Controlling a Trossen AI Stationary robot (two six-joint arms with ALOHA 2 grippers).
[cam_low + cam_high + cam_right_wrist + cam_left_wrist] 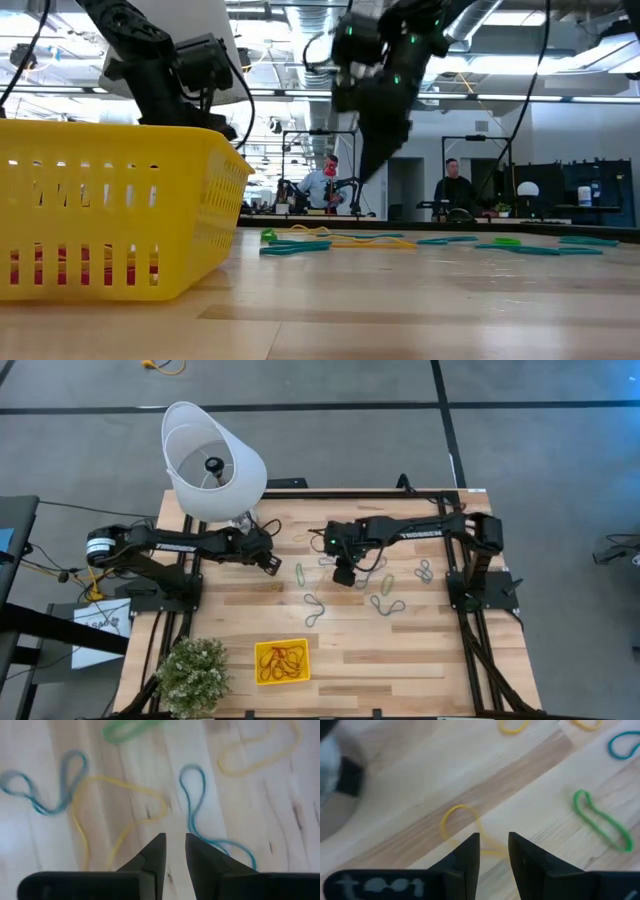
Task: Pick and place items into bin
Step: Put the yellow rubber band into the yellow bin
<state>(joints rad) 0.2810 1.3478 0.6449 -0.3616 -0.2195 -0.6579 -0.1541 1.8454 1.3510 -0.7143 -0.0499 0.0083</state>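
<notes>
Sitting in the yellow bin point(281, 661) are some rubber bands point(282, 658); many more bands point(383, 595) wait mid-frame on the tabletop point(400, 650). Both the left end effector point(494, 851) and the right end effector point(174, 849) are a little open, holding nothing.

Bin point(281, 661): bright yellow, w/ red and orange bands inside. Just ahead of left gripper point(494, 843), black: yellow band point(462, 827); green band point(600, 820) off to its side. Ahead of right gripper point(175, 843), black: blue band point(200, 810), yellow band point(120, 815). Table point(420, 650): pale wood, striped planks.

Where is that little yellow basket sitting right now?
From above, the yellow bin sits on the table's near edge, left of centre, beside the potted plant, with rubber bands already inside.
</notes>
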